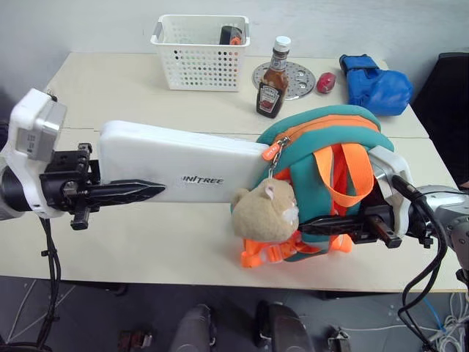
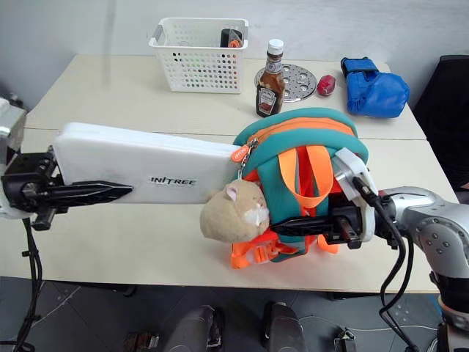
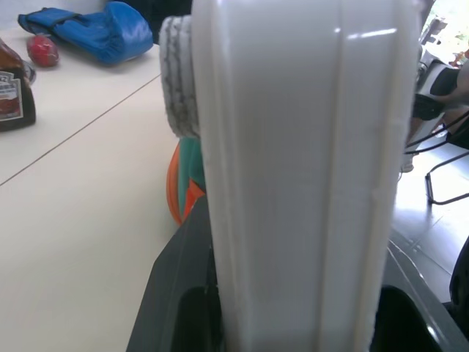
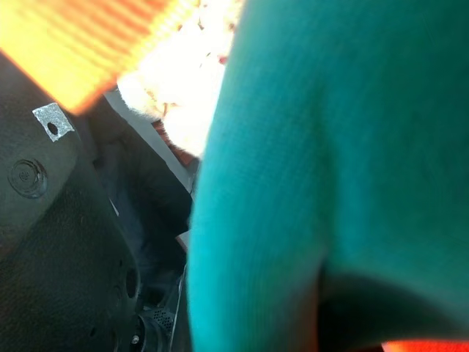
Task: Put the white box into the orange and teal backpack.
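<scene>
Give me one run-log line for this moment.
left pincer: shut on white box | right pincer: shut on orange and teal backpack | box end inside zipper opening, most of box still outside

Head stereo pair looks down over table (image 1: 146, 242); wrist cams pressed close.

Smooth plastic against soft cloth

The box (image 1: 176, 165) is smooth white plastic with a slight sheen; the backpack (image 1: 322, 139) is matt woven cloth with a plush charm (image 1: 267, 213). The basket (image 1: 199, 51) is perforated white plastic, the bottle (image 1: 273, 79) glossy, the disc (image 1: 297, 79) dull metal, the bundle (image 1: 377, 86) shiny blue fabric, the table (image 1: 110, 95) matt cream.
</scene>
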Tool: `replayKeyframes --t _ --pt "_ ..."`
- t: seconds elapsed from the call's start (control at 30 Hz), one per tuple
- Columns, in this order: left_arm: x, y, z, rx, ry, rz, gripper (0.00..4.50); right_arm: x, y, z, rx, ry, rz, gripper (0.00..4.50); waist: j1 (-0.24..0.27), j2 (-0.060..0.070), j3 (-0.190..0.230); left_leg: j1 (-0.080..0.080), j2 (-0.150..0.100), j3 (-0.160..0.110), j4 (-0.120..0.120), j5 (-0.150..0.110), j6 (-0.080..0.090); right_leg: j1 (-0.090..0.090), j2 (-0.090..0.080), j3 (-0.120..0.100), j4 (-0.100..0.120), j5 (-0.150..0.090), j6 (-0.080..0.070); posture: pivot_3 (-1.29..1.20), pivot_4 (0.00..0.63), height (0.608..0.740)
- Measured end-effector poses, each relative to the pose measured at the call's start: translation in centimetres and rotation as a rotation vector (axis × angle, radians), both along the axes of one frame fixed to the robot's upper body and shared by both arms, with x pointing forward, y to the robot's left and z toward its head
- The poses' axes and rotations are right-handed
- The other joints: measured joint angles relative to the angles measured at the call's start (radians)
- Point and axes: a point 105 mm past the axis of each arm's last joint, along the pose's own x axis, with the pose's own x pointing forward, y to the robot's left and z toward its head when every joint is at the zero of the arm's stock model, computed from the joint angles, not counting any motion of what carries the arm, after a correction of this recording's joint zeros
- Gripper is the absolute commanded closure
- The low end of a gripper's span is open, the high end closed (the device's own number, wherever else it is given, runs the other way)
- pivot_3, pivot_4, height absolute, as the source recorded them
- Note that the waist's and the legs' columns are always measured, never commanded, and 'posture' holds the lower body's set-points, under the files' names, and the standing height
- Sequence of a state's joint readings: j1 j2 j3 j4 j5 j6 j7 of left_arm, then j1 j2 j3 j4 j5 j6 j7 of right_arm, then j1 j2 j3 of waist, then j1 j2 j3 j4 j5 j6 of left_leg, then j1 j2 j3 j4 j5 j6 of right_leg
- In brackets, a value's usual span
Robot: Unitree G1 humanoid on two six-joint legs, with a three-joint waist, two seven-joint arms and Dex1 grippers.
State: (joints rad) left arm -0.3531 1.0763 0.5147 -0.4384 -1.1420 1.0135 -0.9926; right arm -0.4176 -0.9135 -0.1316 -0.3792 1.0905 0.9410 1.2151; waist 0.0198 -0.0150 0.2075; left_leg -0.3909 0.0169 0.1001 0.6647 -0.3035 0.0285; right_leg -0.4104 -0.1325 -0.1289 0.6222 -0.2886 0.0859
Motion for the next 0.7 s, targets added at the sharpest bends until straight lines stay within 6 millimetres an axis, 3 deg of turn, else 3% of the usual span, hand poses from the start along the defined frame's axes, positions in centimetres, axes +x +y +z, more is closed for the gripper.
replayKeyframes --t 0.27,0.57,0.7 --pt "1.3 -1.7 -3.5 0.108 -0.037 -0.004 3.11 0.3 -0.2 0.2 -0.012 0.006 -0.006 4.48 0.004 0.000 0.000 0.000 0.000 0.001 0.000 0.000 0.000 0.000 0.000 0.000 0.000 0.000 0.000 0.00 0.150 0.740" --pt "2.8 -4.5 -2.2 -0.020 -0.114 -0.010 3.11 -0.1 -0.2 0.3 -0.013 0.009 0.009 4.48 0.007 0.000 0.000 0.000 -0.001 0.001 0.001 0.000 0.001 0.001 0.000 0.000 0.000 0.001 0.001 0.00 0.150 0.740" --pt "3.1 -6.2 -2.9 -0.050 -0.085 -0.020 3.11 -0.4 0.0 0.2 -0.011 0.013 0.021 4.48 0.003 0.000 0.000 0.000 0.000 0.001 0.001 0.000 0.001 0.001 0.001 0.000 0.000 0.001 0.001 0.00 0.150 0.740"
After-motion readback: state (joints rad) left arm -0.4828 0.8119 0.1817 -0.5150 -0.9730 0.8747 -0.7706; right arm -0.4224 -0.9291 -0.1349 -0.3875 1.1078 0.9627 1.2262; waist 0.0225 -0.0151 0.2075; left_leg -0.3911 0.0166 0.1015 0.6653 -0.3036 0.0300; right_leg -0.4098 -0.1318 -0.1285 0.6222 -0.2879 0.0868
